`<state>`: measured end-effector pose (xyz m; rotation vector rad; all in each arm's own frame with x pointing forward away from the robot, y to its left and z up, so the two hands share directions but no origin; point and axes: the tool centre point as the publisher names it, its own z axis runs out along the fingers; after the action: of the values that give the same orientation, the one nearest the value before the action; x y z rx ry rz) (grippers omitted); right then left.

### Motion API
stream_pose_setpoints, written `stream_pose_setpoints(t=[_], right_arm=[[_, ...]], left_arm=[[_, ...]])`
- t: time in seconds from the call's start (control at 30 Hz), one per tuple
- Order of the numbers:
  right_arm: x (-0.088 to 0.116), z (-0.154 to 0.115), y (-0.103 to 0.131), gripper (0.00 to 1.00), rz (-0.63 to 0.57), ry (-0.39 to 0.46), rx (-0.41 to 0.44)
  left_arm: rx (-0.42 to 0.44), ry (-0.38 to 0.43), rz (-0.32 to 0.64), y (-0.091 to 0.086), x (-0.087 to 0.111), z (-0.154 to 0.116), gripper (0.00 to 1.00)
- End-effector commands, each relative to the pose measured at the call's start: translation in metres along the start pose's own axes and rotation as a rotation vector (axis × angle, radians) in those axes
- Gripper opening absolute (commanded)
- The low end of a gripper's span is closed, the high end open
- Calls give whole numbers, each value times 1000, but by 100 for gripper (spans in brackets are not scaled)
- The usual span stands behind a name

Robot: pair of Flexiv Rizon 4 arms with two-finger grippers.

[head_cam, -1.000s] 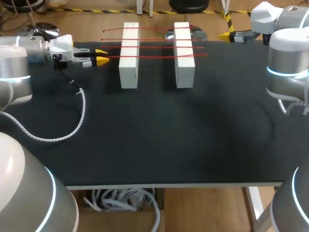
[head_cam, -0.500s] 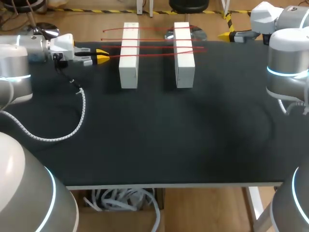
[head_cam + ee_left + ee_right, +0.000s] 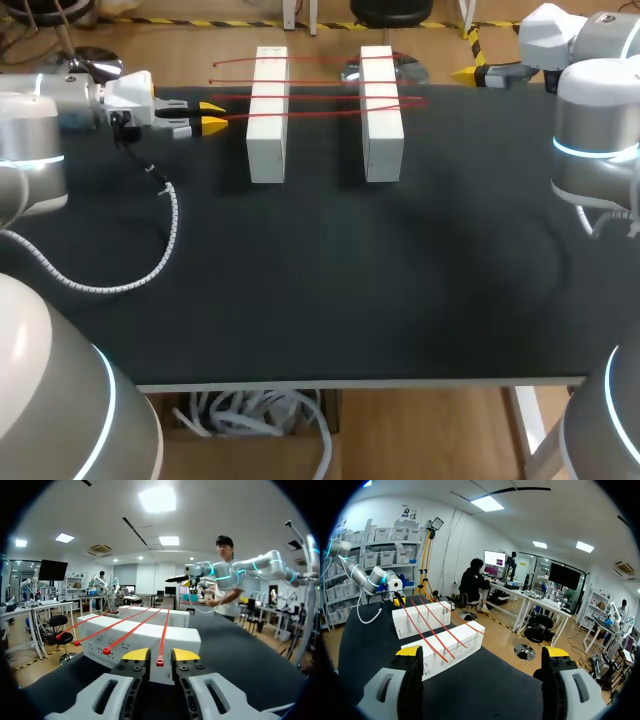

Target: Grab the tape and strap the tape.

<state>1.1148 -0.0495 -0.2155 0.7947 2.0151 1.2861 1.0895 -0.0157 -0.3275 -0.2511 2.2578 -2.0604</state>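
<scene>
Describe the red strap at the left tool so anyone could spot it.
On the black table, four red straps lie across two white blocks near the far edge. The target strap is the one nearest the robot, the only one whose end sits between the yellow tips of the left tool.

Head view: right gripper (image 3: 468,73) shows one yellow tip; the other is hidden. Left arm (image 3: 40,130) and right arm (image 3: 595,130) are cut off at the edges. Left wrist view: far block (image 3: 177,619) is largely hidden behind near block (image 3: 142,645). The far ends of the ties (image 3: 131,630) are too small to tell.
</scene>
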Motion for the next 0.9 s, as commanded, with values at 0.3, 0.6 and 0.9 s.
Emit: stream_pose_setpoints(t=[0.3,0.6,0.9], right_arm=[[0,0,0,100,0,1,-1],[0,0,0,100,0,1,-1],[0,0,0,100,0,1,-1]], left_arm=[[-1,-5,-16,5,0,-3,23],[4,-11,-21,4,-1,-2,23],[9,-5,-21,4,-2,-2,0]])
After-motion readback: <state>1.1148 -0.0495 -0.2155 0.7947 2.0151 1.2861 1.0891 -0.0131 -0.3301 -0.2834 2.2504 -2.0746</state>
